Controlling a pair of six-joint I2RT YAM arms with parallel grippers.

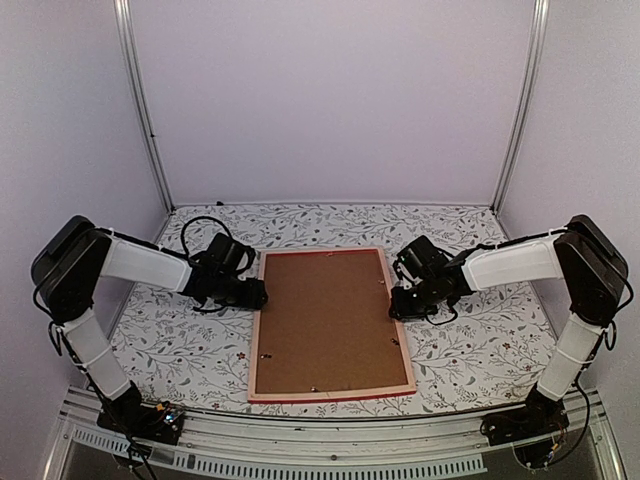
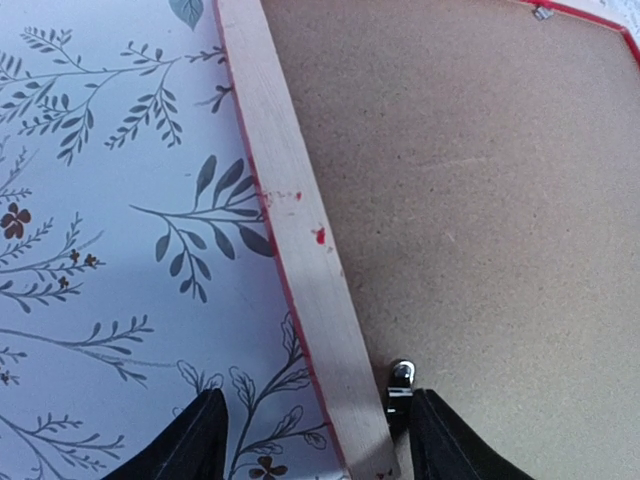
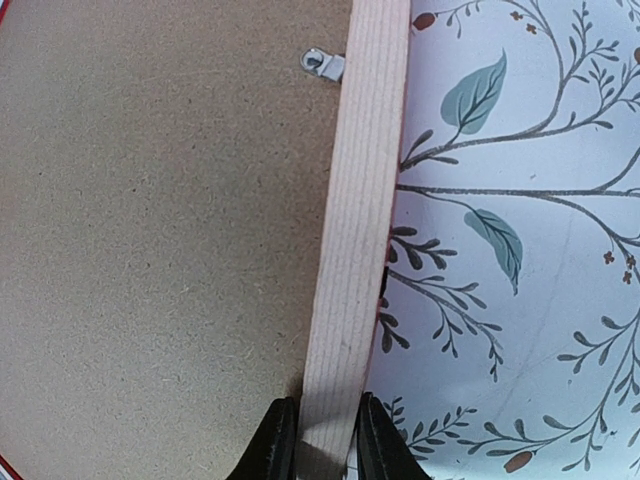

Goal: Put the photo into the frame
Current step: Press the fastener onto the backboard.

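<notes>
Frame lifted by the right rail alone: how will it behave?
Likely stiff: the frame has wood rails and a flat backing board. Held by the right gripper at one rail only, it would probably tilt or twist, being wide. The board should stay in if the clips hold.

The rail of the frame (image 3: 355, 250) is pale bare wood with fine straight grain. The backing board (image 3: 160, 250) is matt brown fibreboard, slightly rough. The clip (image 3: 322, 64) at 12 o'clock is shiny metal.
</notes>
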